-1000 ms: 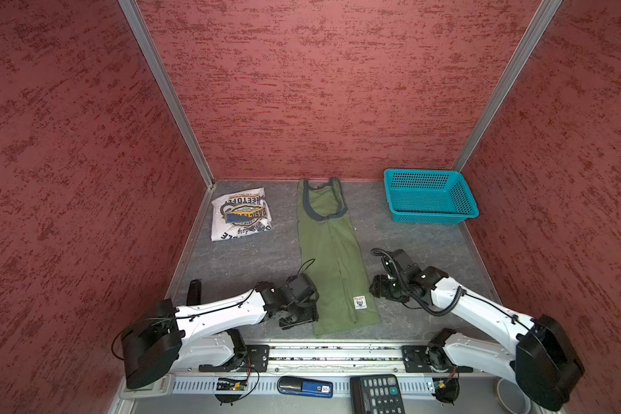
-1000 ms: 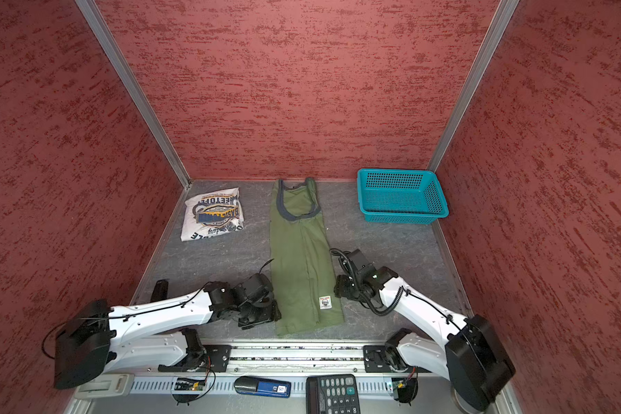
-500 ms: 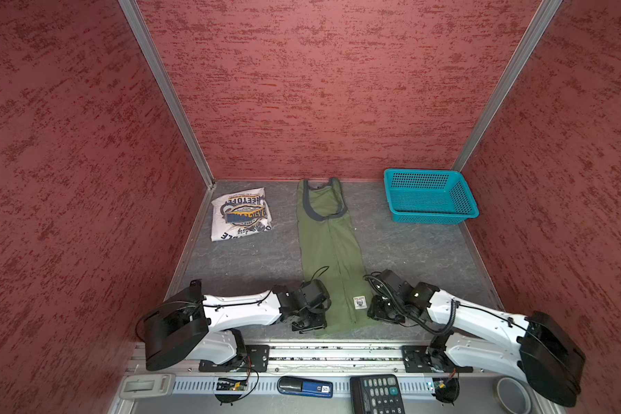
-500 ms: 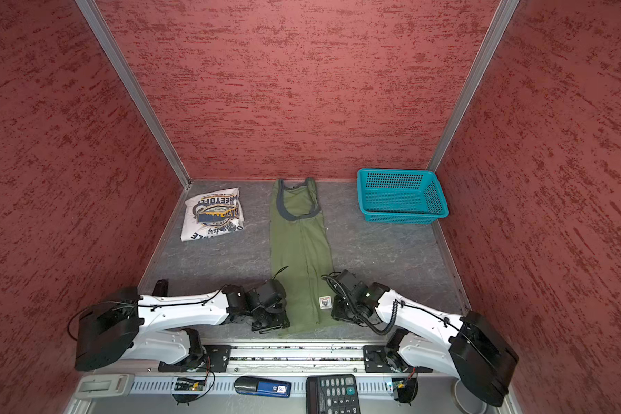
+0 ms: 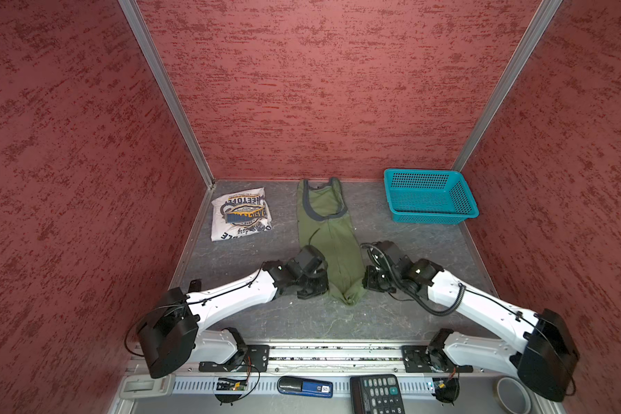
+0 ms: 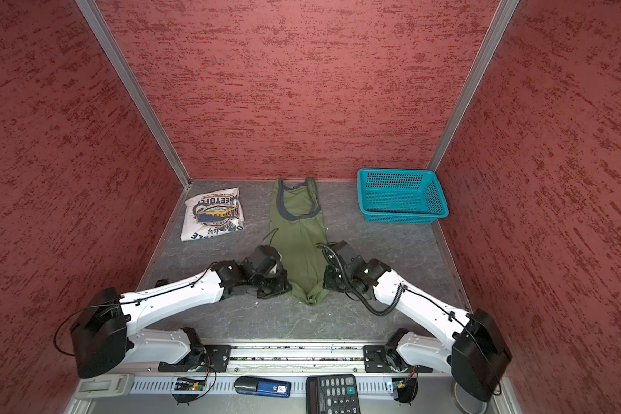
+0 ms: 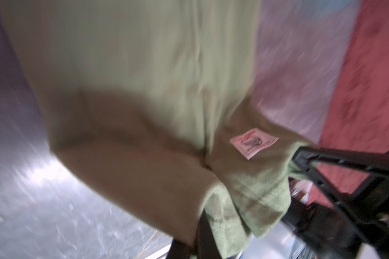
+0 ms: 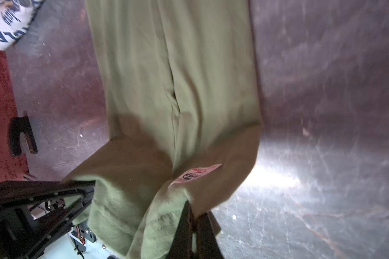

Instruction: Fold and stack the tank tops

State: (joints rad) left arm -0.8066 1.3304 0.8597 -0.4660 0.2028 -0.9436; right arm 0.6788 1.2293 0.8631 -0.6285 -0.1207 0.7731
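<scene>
The olive green tank top lies lengthwise on the mat as a narrow strip, its grey-trimmed neck at the far end. Its near hem is bunched and raised off the mat between my two grippers. My left gripper is shut on the hem's left corner. My right gripper is shut on the right corner, beside a small sewn label. The white tank top lies folded at the far left, print side up.
A teal basket stands at the far right corner. A small black part lies by the left wall. On the rail in front of the mat are a calculator, a blue device and a tape roll.
Both grippers moved to the near hem of the green tank top and shut on its corners. The hem, flat before, is now gathered and raised.
</scene>
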